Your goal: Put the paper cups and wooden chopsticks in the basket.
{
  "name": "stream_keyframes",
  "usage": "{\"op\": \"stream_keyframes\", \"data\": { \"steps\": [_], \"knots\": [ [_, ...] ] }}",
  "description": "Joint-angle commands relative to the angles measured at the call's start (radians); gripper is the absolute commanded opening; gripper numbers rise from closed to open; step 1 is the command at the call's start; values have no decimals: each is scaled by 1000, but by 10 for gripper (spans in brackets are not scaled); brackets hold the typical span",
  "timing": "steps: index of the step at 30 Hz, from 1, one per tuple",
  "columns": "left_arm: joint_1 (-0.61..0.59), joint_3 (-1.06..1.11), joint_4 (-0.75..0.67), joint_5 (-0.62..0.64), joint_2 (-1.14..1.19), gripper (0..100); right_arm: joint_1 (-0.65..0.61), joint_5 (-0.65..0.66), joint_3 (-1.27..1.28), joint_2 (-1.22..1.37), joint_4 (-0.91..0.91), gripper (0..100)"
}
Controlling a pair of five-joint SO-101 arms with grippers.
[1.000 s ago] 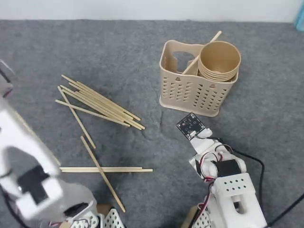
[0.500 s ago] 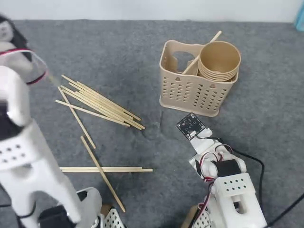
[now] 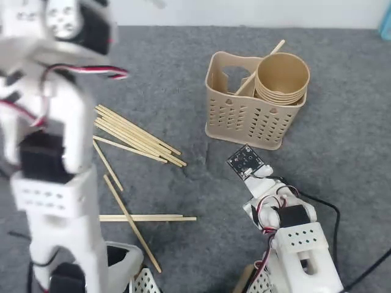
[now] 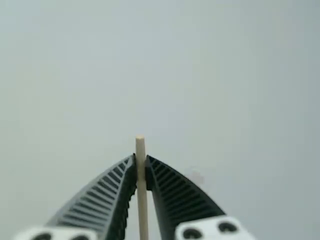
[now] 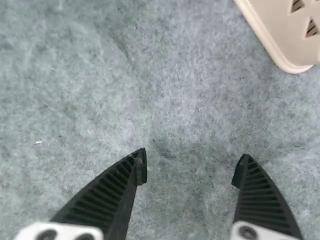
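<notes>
Your left gripper (image 4: 140,162) was clenched on one chopstick (image 4: 140,144), its long axis running out between the jaws, held high and well apart from the basket (image 3: 244,122). Your right gripper (image 5: 190,167) sat spread open just beside that basket, far nearer

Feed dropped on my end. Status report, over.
Left gripper shut on one chopstick. Right gripper open, low over mat beside basket. Paper cups in basket; more chopsticks loose on mat.

White arms, black servos (image 3: 293,217); the left arm (image 3: 55,183) trails red-and-white wires (image 3: 91,70), the right arm (image 3: 299,241) a black cable (image 3: 333,213). The right gripper (image 5: 192,167) has black, ridged, tapering fingers (image 5: 117,192).
</notes>
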Motion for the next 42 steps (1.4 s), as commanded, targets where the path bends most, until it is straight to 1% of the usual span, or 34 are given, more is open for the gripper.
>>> {"op": "stream_keyframes", "data": {
  "steps": [1,4,7,12,18,26,29,31,33,36,38,42],
  "knots": [
    [98,1,-75,8,41,12,16,-11,-3,-21,-22,284],
    [158,2,-41,11,77,12,18,-11,-3,-21,-24,284],
    [190,2,-2,12,114,12,18,-11,-3,-21,-24,284],
    [206,42,-15,8,187,12,18,-11,-3,-21,-25,284],
    [207,170,-20,8,193,12,18,-5,-3,-21,-27,284],
    [207,538,-281,6,141,12,18,-3,-3,-21,-27,284],
    [222,627,-333,6,101,13,18,-3,-3,-21,-27,284],
    [226,651,-331,6,81,39,18,-3,-3,-21,-27,284],
    [219,661,-328,8,66,99,18,-3,-3,-21,-27,284],
    [210,654,-245,11,40,182,18,-3,-3,-21,-27,284],
    [203,654,-198,9,8,194,18,-3,-3,-21,-27,284],
    [155,654,-120,12,-86,173,18,-3,-3,-21,-27,284]
  ]
}}
